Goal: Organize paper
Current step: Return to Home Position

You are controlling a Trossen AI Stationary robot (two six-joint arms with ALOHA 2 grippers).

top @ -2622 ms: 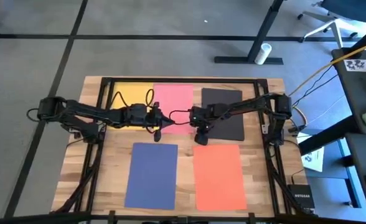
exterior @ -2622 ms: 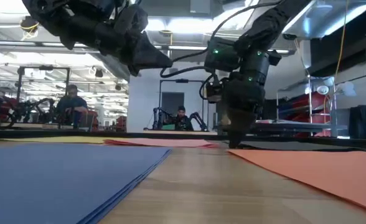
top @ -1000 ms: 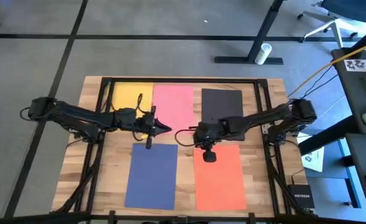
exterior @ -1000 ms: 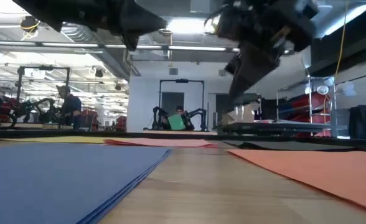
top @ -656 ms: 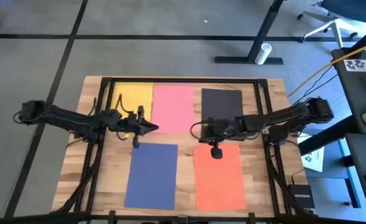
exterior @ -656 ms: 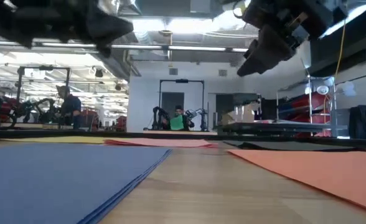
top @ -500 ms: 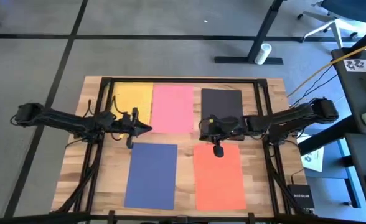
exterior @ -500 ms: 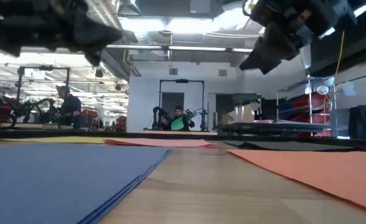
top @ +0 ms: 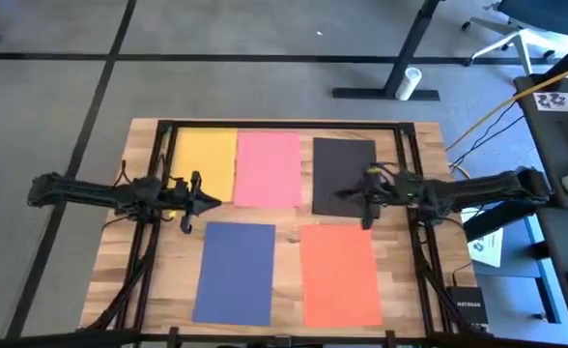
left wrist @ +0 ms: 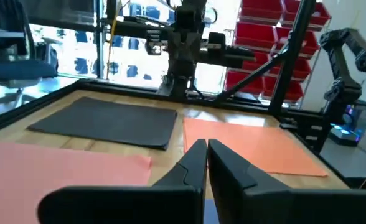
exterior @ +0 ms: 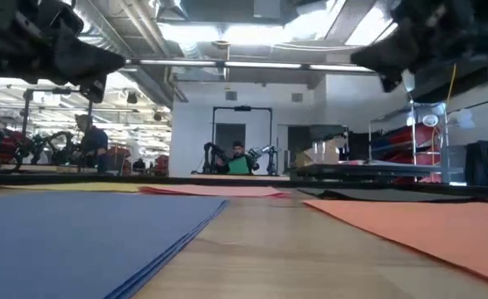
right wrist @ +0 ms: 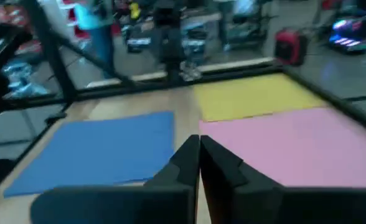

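L hand (top: 213,202): fingers pressed together, nothing in them. Arm runs nearly straight & level in from the bench's (top: 118,261) left edge, hand pointing at the R arm. Right under the hand: edge of the yellow sheet (top: 205,164), nr its corner. Just ahead of the tip: pink sheet (top: 268,169). Navy sheet (top: 236,273) near the hand on the low-cam side, not touched.

R hand (top: 350,196): fingers together too, empty. Arm laid out straight & level from the bench's right edge, pointing back at the L hand. Below it: black sheet (top: 342,164), the part nr its low-cam edge. Orange sheet (top: 339,274) close by on that same side. Pink lies ahead of the tip.

Hands well apart, pink between them. Low view: both arms up off the bench. All 5 sheets flat, none overlapping: yellow, pink, black in one row, navy & orange in the other.
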